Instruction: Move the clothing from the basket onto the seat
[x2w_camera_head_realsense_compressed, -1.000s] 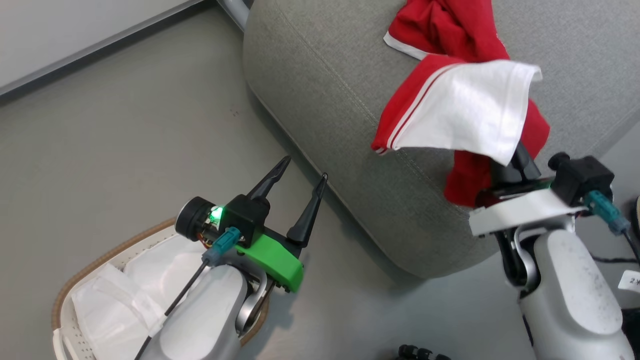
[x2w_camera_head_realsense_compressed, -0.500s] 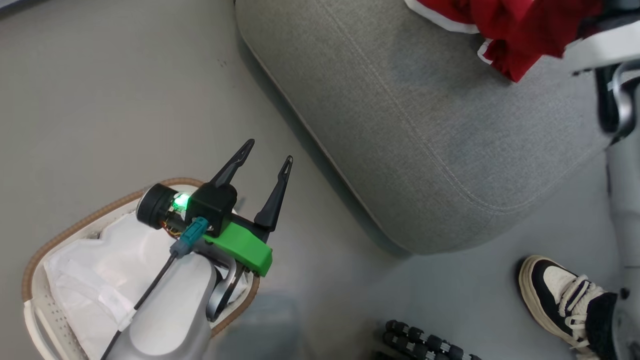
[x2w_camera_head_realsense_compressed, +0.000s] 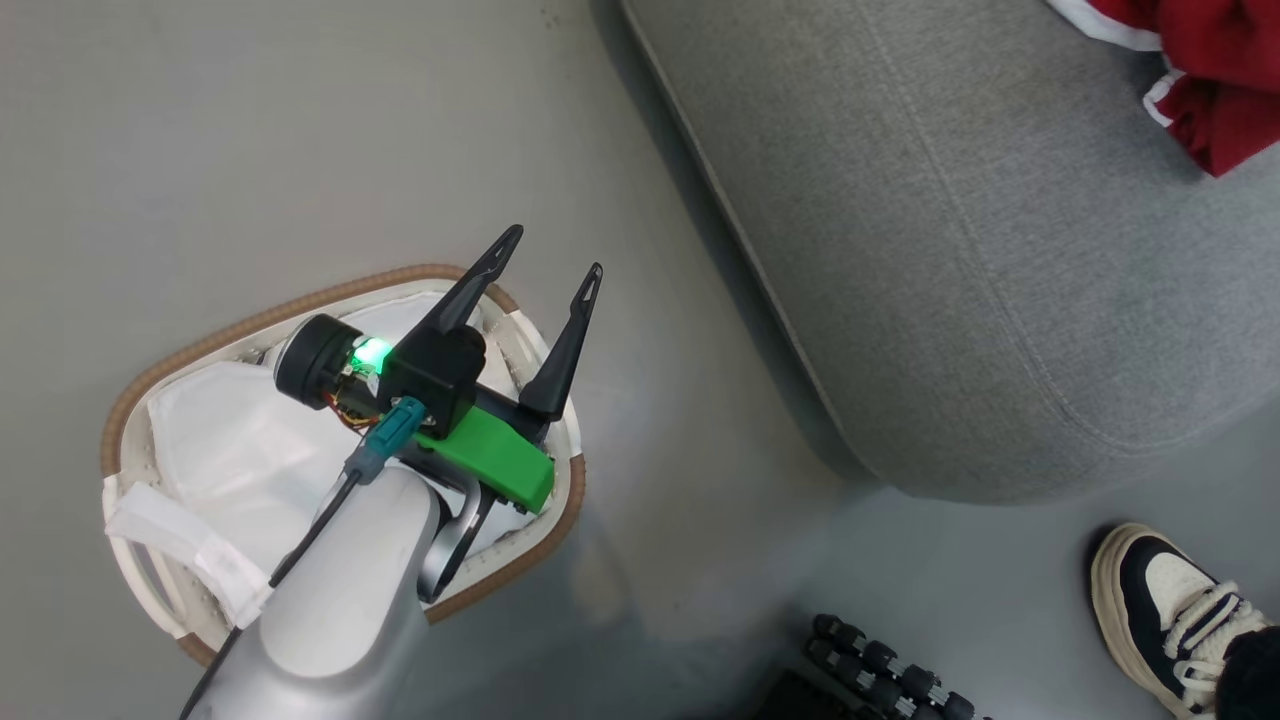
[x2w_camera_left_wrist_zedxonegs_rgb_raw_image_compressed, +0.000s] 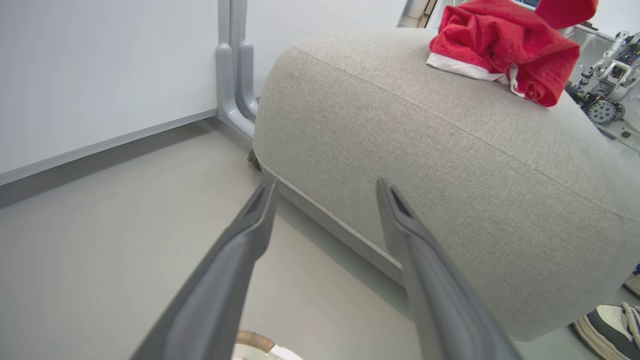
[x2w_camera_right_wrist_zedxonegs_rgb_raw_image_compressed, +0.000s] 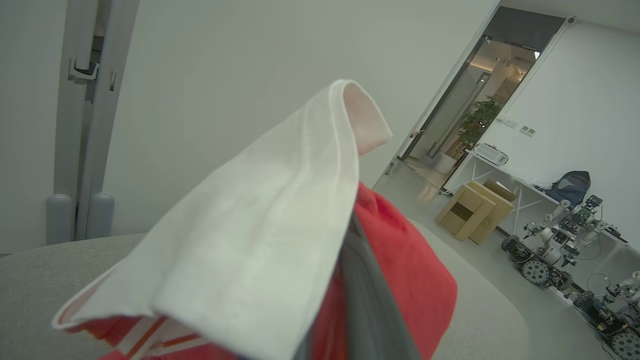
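The left gripper (x2w_camera_head_realsense_compressed: 555, 252) hangs over the far edge of the basket (x2w_camera_head_realsense_compressed: 300, 300), its two dark fingers spread wide with nothing between them, pointing towards the seat (x2w_camera_head_realsense_compressed: 950, 250). The basket stands on the floor (x2w_camera_head_realsense_compressed: 250, 130) just beside the seat's rounded corner but apart from it. Inside the basket I see a white sheet (x2w_camera_head_realsense_compressed: 230, 450), partly hidden under the pale forearm.

A bundle of red clothing (x2w_camera_head_realsense_compressed: 1220, 60) with white trim lies crumpled on top of the seat, towards its far side, well away from the basket.

In the right wrist view, the right gripper (x2w_camera_right_wrist_zedxonegs_rgb_raw_image_compressed: 357, 260) is clenched on a red and white garment (x2w_camera_right_wrist_zedxonegs_rgb_raw_image_compressed: 400, 270). The cloth wraps the grey fingers, and a white panel folds up and over them, so the tips are hidden. The seat's grey fabric shows below and behind this garment.

A person's black and cream shoe (x2w_camera_head_realsense_compressed: 1170, 610) stands on the floor near the seat's front corner. Farther off in the room are cardboard boxes (x2w_camera_right_wrist_zedxonegs_rgb_raw_image_compressed: 470, 210).
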